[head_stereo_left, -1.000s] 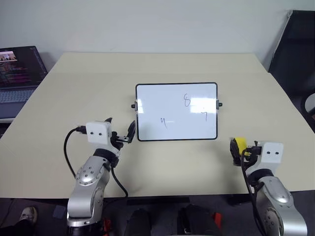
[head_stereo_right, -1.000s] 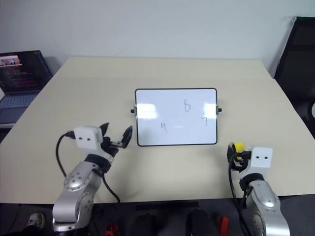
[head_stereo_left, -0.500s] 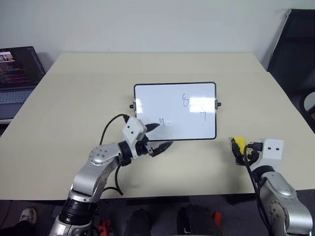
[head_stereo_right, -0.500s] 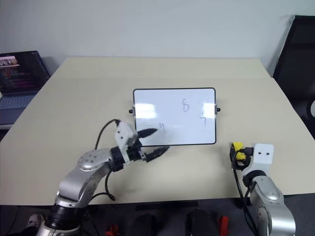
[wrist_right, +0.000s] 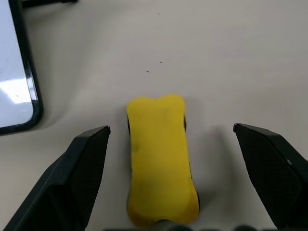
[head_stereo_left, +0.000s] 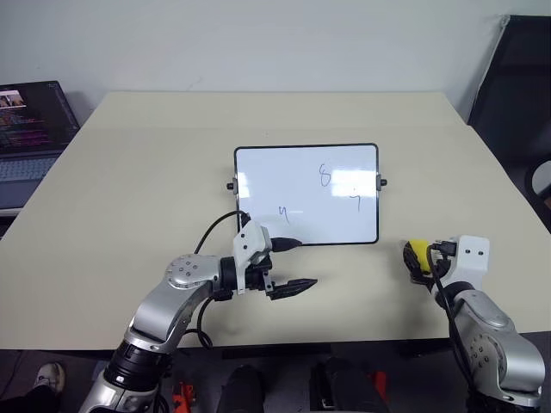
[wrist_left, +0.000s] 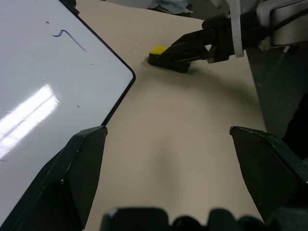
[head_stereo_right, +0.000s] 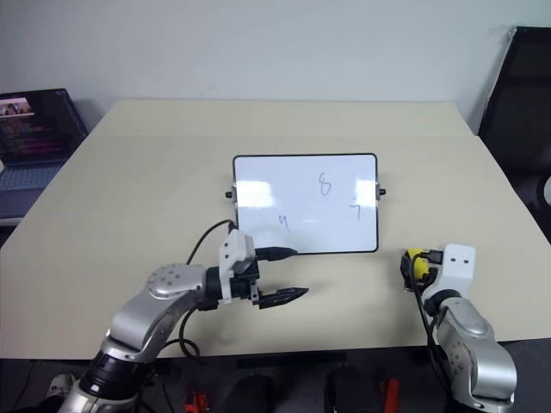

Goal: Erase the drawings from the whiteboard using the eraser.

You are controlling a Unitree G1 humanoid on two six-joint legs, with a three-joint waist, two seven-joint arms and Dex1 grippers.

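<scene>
Head-camera views show the left pincer (head_stereo_left: pixel 293 263), fingers spread and grasping nothing, hovering just off the near edge of the whiteboard (head_stereo_left: pixel 306 194), its tips aimed across the table (head_stereo_left: pixel 129 172) toward the right arm. Beyond its fingers on the board sit the drawings (head_stereo_left: pixel 325 176), three small squiggles, none of them wiped yet. Farther right, the right pincer (wrist_right: pixel 171 159) is released, jaws wide, with the yellow eraser (wrist_right: pixel 160 156) lying flat on the table between the two fingers (wrist_right: pixel 77 178), lengthwise along the pincer's reach and apparently not yet pinched. The step in hand looks to be the pickup: it would go best if the right pincer settles low enough that both fingers straddle the block's long sides, centred, then clenches squarely so the dark underside stays facing down for wiping. A skewed or shallow pinch could tip the eraser or let it slip. The left pincer seems placed to steady the board; pressing its frame near the corner, clear of the marks, should keep it from sliding.
</scene>
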